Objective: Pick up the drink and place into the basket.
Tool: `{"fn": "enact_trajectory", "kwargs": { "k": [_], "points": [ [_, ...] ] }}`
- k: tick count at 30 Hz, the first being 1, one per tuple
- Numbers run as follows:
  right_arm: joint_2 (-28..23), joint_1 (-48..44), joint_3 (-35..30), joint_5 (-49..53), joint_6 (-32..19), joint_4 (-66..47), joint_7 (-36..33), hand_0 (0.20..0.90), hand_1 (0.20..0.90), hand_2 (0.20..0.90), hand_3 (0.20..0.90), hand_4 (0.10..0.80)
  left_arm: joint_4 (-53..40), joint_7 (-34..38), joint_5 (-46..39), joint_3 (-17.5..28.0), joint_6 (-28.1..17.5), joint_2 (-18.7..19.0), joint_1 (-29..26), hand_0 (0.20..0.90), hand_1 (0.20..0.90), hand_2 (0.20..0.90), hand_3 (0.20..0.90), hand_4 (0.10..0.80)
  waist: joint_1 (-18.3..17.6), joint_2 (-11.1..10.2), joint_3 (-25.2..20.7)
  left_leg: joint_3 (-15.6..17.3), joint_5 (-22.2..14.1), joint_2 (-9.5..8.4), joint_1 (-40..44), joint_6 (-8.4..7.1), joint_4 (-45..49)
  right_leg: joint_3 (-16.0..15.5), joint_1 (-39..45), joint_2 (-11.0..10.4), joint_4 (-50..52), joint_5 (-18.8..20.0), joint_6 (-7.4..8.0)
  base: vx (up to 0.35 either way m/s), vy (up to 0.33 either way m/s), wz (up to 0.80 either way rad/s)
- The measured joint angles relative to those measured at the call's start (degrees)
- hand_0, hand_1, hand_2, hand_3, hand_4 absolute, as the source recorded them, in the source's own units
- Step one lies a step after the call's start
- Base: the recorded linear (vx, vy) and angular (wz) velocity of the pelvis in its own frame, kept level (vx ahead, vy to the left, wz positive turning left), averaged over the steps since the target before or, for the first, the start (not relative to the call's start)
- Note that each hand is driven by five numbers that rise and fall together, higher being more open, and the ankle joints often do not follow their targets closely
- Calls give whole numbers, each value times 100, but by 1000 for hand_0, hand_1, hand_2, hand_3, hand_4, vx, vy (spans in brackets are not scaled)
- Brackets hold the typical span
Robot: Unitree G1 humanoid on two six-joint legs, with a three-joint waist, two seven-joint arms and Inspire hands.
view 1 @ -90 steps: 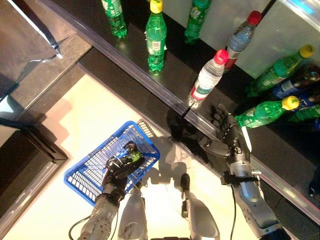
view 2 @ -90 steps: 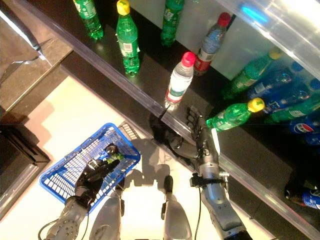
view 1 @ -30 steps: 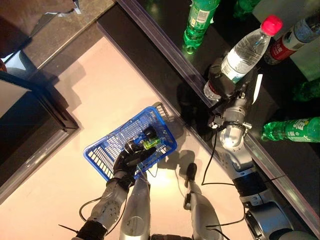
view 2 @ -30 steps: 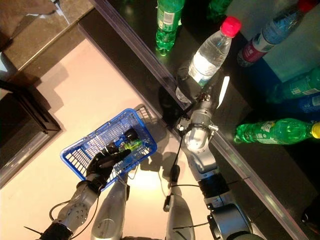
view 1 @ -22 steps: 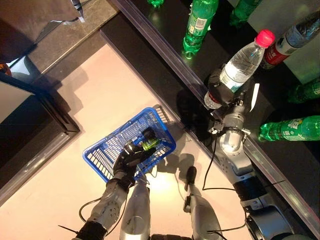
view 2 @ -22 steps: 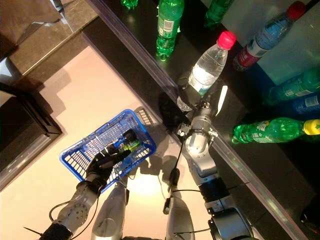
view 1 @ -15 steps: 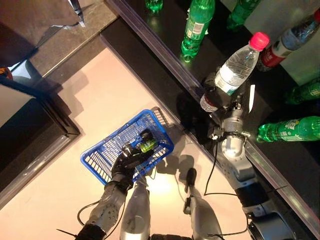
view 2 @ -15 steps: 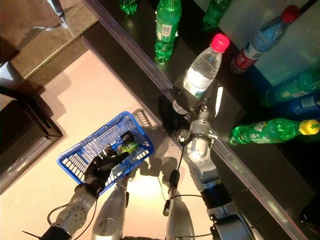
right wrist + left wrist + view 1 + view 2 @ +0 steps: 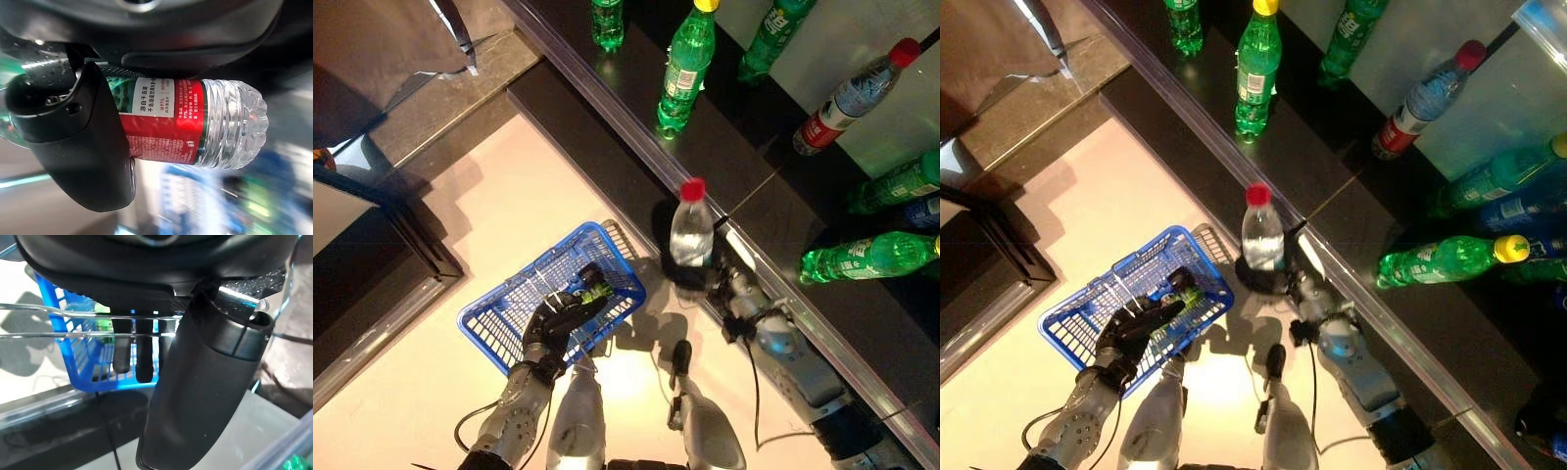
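water bottle (image 9: 691, 230) red cap, frame centre, right hand (image 9: 736, 290) fingers clamped round its base, left hand (image 9: 558, 315) fingers curled on blue basket's handle, dark counter (image 9: 754, 186) upper right, pale floor (image 9: 489, 225)

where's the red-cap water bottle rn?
In the right hand, upright: the water bottle sits mid-frame in the eye views at the shelf edge, just right of the blue basket.

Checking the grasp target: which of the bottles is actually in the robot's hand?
The clear water bottle with the red cap, gripped upright by the right hand at the shelf edge. The green bottles and the other red-capped bottle remain on the shelf, untouched.
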Motion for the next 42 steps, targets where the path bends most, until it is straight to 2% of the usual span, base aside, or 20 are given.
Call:
{"fn": "enact_trajectory", "kwargs": {
  "k": [9,14,17,29,34,42],
  "points": [
    [1,-361,398,621,882,546,556,300,300,300,200,100,-102,-238,221,-88,187,189,-85,300,300,300,200,100,37,-47,-28,-167,28,26,38,-44,0,-162,174,60,-99,21,-34,28,-31,8],
    [155,-708,509,1317,1209,991,640,300,300,300,200,100,-144,-711,643,-190,456,466,-151,300,300,300,200,100,167,-58,-35,-208,32,10,36,-48,1,-221,205,56,-118,21,-34,11,-16,4],
    [170,-829,530,1723,1459,1116,724,300,300,300,200,100,-194,-926,788,-413,599,775,-265,300,300,300,200,100,185,-58,-35,-290,37,-8,31,-51,2,-296,253,48,-129,16,-38,15,5,13],
    [518,-1271,1025,3134,2883,1928,957,300,300,300,200,100,-198,-1371,1130,-875,617,1117,-495,300,300,300,200,100,354,-57,-35,-375,41,-19,23,-56,6,-328,284,45,-130,10,-42,0,-1,2],
    [795,-1413,1160,3427,3236,2208,1058,300,300,300,200,100,-197,-1468,1208,-1042,617,1233,-593,300,300,300,200,100,351,-46,-41,-454,55,-20,-15,-74,10,-390,282,43,-130,8,-45,-5,6,6],
    [838,-1898,1347,3241,3788,2839,1100,300,300,300,200,100,-197,-1585,1259,-1288,617,1319,-777,300,300,300,200,100,481,-35,-47,-498,79,-34,-71,-78,12,-464,261,28,-130,6,-48,-4,5,4]
  ]
}}
